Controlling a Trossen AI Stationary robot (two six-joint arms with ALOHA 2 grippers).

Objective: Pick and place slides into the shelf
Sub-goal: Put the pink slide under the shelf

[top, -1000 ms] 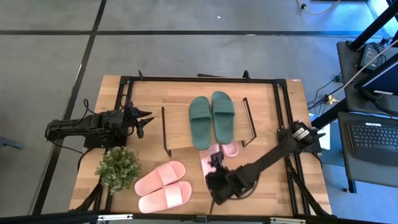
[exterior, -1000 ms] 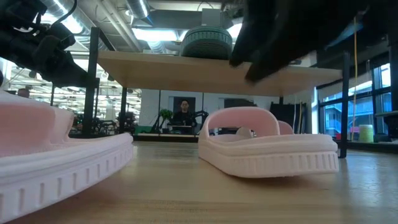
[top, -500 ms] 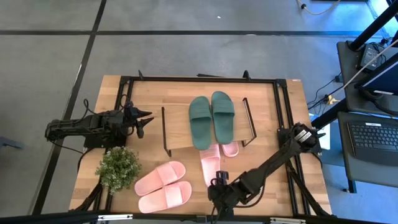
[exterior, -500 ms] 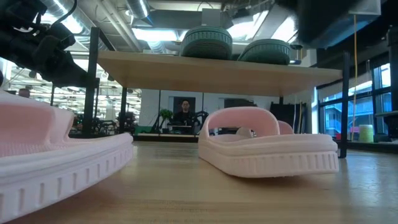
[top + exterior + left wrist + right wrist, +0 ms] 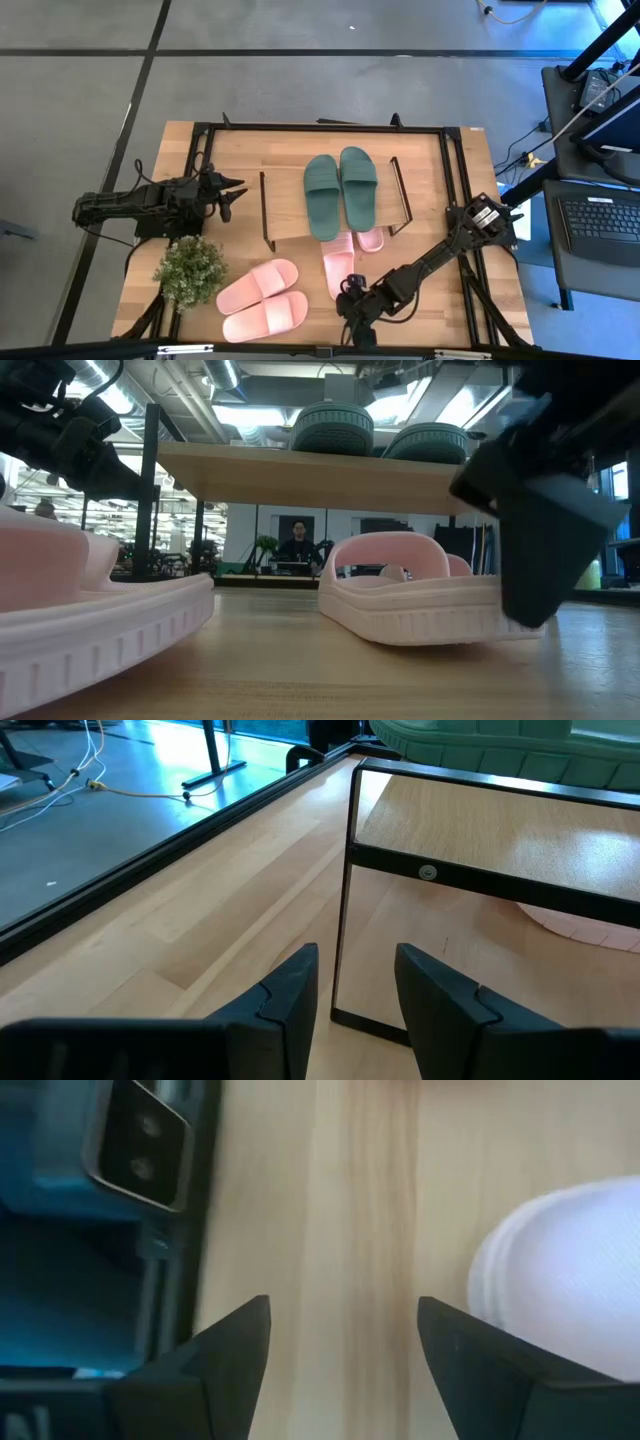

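**Foam slides: light, soft, best pinched at strap or sole edge**

Right gripper (image 5: 357, 303) hung at the desk's (image 5: 450, 310) 6 o'clock edge, fingers spread wide and empty, just beside a pink slide (image 5: 338, 270) lying half under the shelf (image 5: 285, 215). Two green slides (image 5: 340, 192) sat on the shelf top; a pink pair (image 5: 262, 298) lay at 7 o'clock beside a plant (image 5: 190, 268). Left gripper (image 5: 228, 196) waited at 9 o'clock, fingers partly apart, holding nothing. Slides looked light, squashy, not fragile; the wide strap arch or sole rim seemed the likeliest hold.
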